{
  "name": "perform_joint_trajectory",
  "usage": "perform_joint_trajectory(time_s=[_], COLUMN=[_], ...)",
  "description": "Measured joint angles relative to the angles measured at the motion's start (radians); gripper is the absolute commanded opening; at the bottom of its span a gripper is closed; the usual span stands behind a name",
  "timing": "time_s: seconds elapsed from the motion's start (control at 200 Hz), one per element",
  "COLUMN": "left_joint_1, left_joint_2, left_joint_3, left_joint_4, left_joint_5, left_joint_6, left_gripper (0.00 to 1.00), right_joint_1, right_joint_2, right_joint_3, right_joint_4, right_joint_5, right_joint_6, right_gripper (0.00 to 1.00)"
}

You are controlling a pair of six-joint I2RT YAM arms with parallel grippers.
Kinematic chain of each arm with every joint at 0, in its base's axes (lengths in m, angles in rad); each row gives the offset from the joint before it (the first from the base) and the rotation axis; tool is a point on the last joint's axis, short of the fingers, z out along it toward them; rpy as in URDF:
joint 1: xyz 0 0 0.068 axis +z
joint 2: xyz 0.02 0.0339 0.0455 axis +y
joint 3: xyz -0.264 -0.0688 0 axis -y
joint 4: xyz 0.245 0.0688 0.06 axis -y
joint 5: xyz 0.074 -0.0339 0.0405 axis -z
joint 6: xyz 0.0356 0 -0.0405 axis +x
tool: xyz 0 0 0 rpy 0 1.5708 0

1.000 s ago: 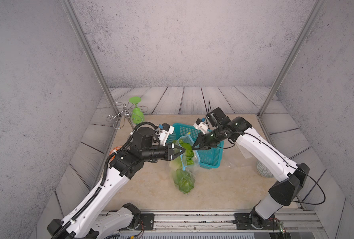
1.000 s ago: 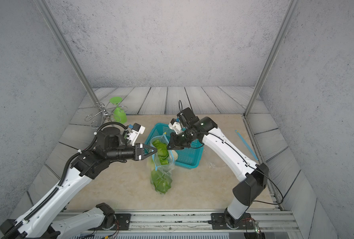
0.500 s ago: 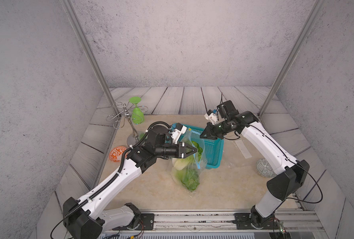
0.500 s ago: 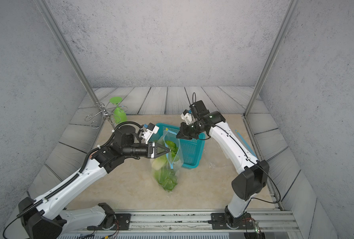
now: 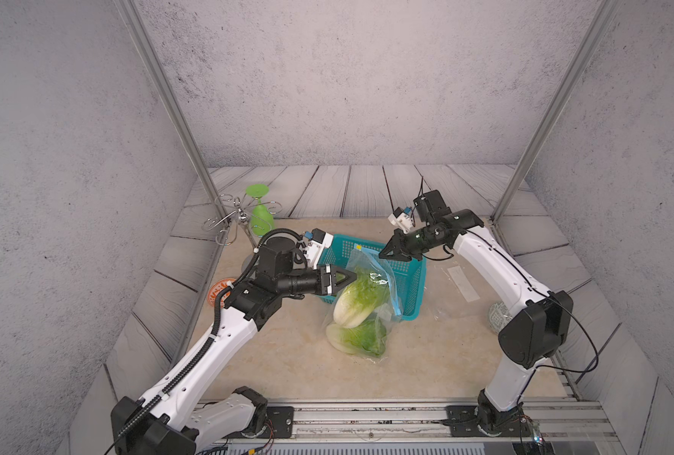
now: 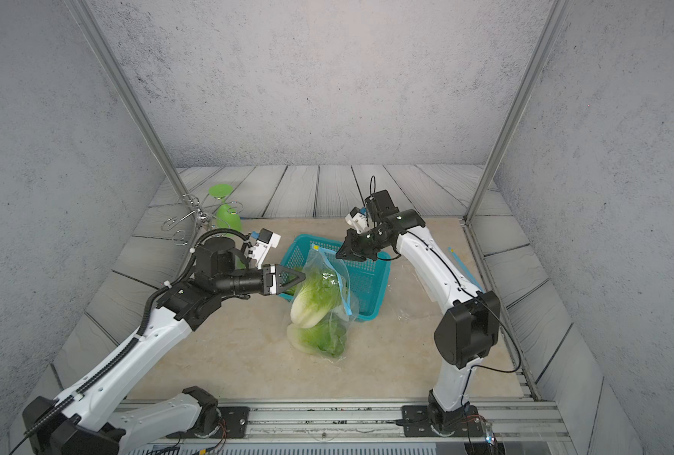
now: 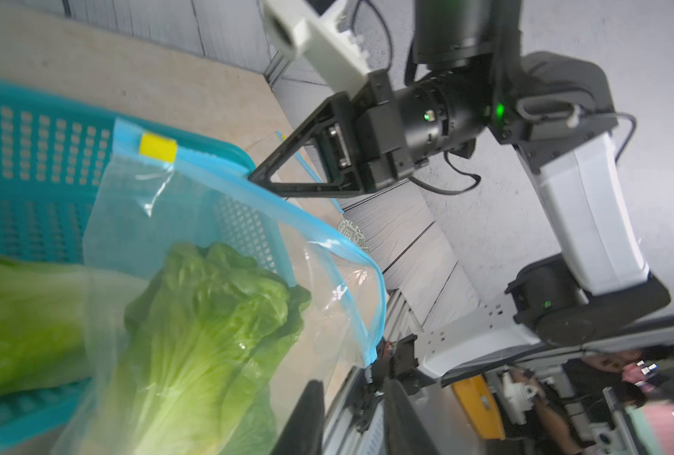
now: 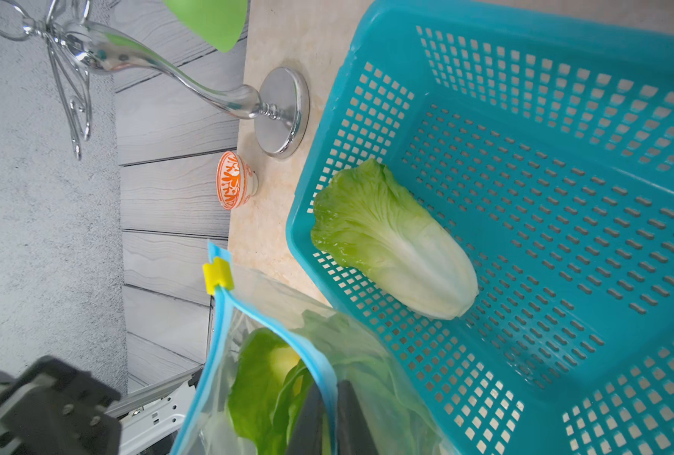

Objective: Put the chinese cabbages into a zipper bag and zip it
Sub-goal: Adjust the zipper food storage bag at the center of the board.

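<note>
A clear zipper bag [image 5: 363, 260] with a blue zip strip and yellow slider [image 8: 217, 275] stands against the teal basket [image 5: 410, 283]. Two chinese cabbages are inside it, one [image 5: 357, 301] leaning on the other [image 5: 357, 339], in both top views [image 6: 309, 304]. A third cabbage [image 8: 394, 240] lies in the basket. My right gripper [image 8: 329, 417] is shut on the bag's blue rim and holds the mouth up [image 5: 385, 256]. My left gripper [image 7: 353, 417] is open with nothing between its fingers, its tips [image 5: 349, 277] beside the bag's mouth over the upper cabbage.
A chrome rack [image 5: 229, 220] holding a green goblet [image 5: 262, 214] stands at the back left. An orange patterned bowl [image 5: 220, 292] sits left of the basket. A flat clear bag [image 5: 463, 284] and a patterned round object [image 5: 498, 317] lie to the right.
My left gripper opened a little. My right gripper moved right and back with the bag's rim, and the bag now leans on the basket.
</note>
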Motion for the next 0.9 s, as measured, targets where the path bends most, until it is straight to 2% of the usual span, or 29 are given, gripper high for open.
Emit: perform_joint_trajectory(time_s=[0.17, 0.245, 0.355, 0.395, 0.405, 0.636, 0.901], left_joint_1=[-0.018, -0.023, -0.024, -0.024, -0.024, -0.024, -0.024], left_joint_2=[0.130, 0.156, 0.162, 0.163, 0.163, 0.175, 0.175], left_joint_3=[-0.110, -0.121, -0.121, -0.121, -0.121, -0.121, -0.121], left_joint_4=[0.058, 0.056, 0.061, 0.061, 0.061, 0.061, 0.059], left_joint_5=[-0.033, -0.045, -0.057, -0.058, -0.059, -0.060, -0.056], left_joint_6=[-0.030, -0.030, -0.019, -0.018, -0.017, -0.011, -0.008], left_gripper=[0.17, 0.16, 0.16, 0.16, 0.16, 0.16, 0.16], right_joint_1=[-0.026, -0.035, -0.051, -0.058, -0.060, -0.092, 0.032], right_joint_2=[0.000, 0.000, 0.000, -0.002, -0.003, -0.005, -0.005], right_joint_3=[-0.014, -0.025, -0.040, -0.048, -0.051, -0.036, 0.011], right_joint_4=[0.028, 0.033, 0.043, 0.046, 0.048, -0.039, -0.191], right_joint_5=[-0.045, -0.065, -0.102, -0.112, -0.114, -0.073, 0.110], right_joint_6=[0.000, 0.003, 0.005, 0.004, 0.002, -0.092, -0.195], right_gripper=[0.15, 0.23, 0.72, 0.97, 1.00, 0.99, 0.99])
